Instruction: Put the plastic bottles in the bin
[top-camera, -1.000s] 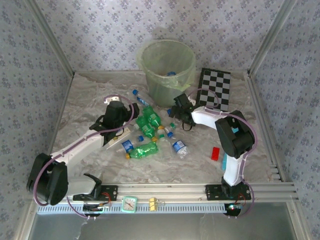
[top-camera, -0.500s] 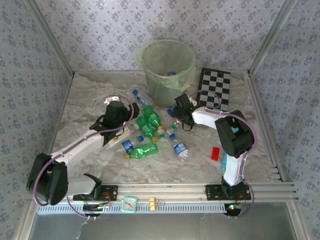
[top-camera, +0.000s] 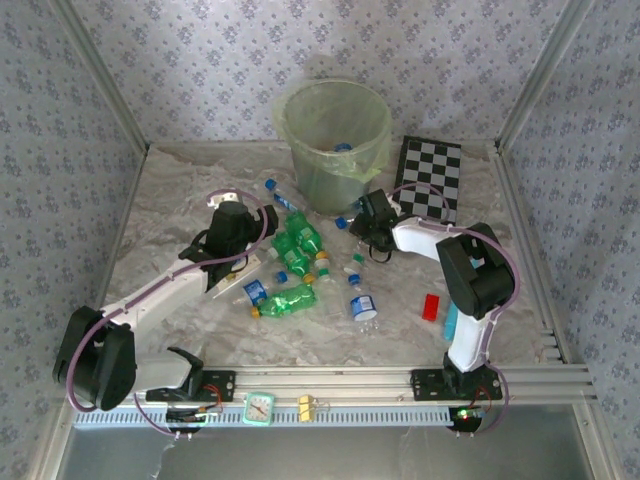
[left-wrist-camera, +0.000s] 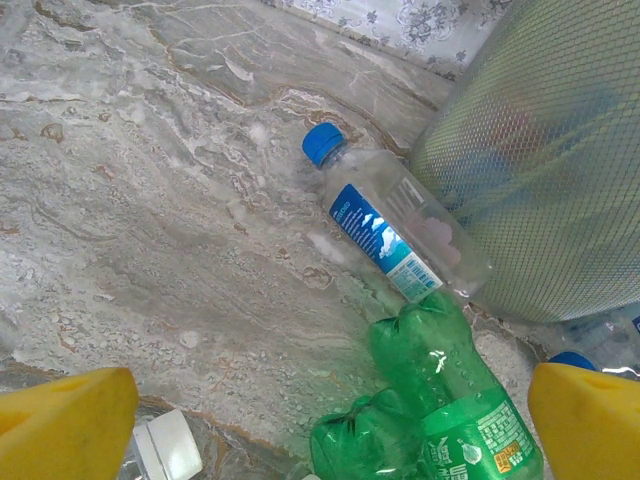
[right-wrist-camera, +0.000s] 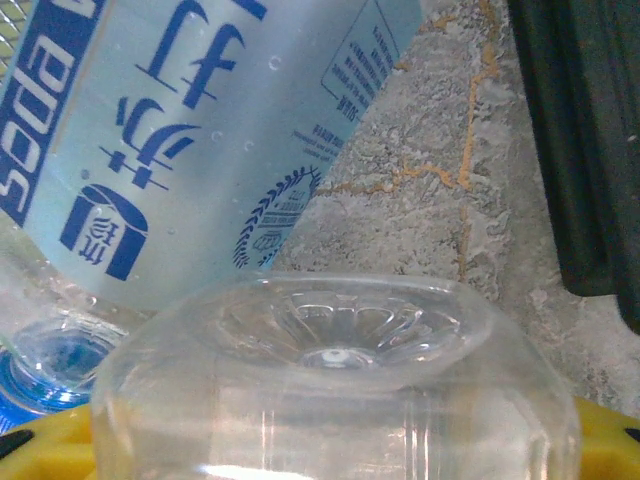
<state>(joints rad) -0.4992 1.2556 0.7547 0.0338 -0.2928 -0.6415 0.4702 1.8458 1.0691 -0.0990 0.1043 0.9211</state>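
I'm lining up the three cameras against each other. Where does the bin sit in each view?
Top external: the bin stands far centre, left of the chequered board.
Left wrist: its netted green wall is at the upper right.
Right wrist: cannot tell; a sliver of mesh in the top-left corner may be it.
Shared landmark: the clear blue-capped bottle lying by the bin's foot, mid-frame in the left wrist view.
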